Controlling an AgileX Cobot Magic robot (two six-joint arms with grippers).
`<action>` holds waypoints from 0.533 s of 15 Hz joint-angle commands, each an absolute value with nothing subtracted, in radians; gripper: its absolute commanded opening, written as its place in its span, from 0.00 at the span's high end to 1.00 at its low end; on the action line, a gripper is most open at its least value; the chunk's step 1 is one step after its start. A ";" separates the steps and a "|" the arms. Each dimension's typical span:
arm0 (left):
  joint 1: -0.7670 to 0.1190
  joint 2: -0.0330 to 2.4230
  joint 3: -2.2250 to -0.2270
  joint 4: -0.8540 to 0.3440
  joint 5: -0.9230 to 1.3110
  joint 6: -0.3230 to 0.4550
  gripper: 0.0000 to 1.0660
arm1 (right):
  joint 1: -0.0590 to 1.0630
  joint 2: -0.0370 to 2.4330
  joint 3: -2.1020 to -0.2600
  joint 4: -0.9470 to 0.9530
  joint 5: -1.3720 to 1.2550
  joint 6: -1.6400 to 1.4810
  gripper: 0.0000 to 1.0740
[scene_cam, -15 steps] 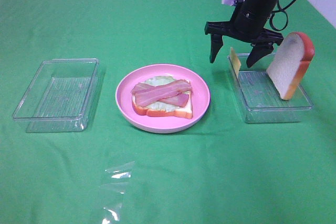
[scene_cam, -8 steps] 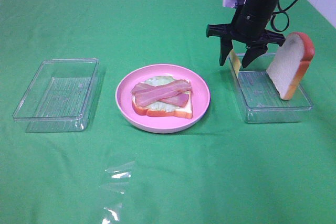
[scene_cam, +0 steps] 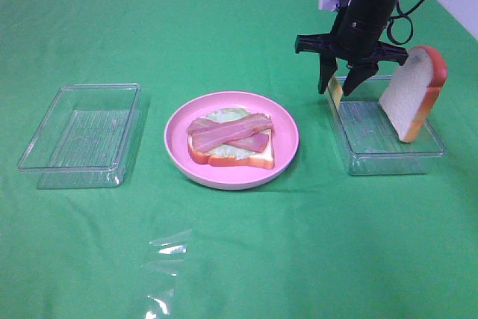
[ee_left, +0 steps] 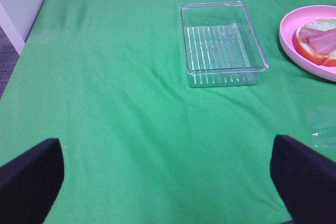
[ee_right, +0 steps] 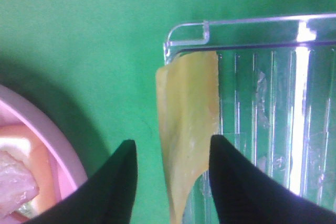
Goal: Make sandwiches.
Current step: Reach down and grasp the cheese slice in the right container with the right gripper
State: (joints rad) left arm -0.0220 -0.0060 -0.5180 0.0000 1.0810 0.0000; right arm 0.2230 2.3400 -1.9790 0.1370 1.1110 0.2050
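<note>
Overhead, my right gripper (scene_cam: pixel 337 86) hangs over the end of the right tray (scene_cam: pixel 388 160) nearest the pink plate (scene_cam: pixel 291 128). Its jaws are half-wide, one on either side of the cheese slice (scene_cam: pixel 335 99), which stands on edge against that end wall. The open sandwich (scene_cam: pixel 230 140), bread with lettuce and bacon on top, lies on the plate, and the bread slice (scene_cam: pixel 409 102) leans at the tray's other end. From my left wrist, my left gripper (ee_left: pixel 168 182) is spread wide with nothing in it, over bare green cloth (ee_left: pixel 115 108) and well apart from the left tray (ee_left: pixel 223 45). From my right wrist, the cheese sits between my fingers (ee_right: pixel 118 187). One looks to be at its edge by the tray, while cloth shows in the gap beside the other, so I judge no grip is made yet. To do this well I should centre on the slice and pinch across its thin faces, clear of the tray wall. It looks floppy, so I'd squeeze lightly, then lift straight up before crossing to the plate.
</note>
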 commanded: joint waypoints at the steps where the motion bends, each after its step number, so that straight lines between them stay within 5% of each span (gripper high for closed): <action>1: -0.027 -0.023 -0.516 0.000 1.077 -0.010 0.06 | 0.221 2.342 -1.983 0.125 1.119 0.213 0.70; 8: -0.027 -0.023 -0.516 0.000 1.077 -0.010 0.06 | 0.221 2.342 -1.983 0.117 1.119 0.216 0.97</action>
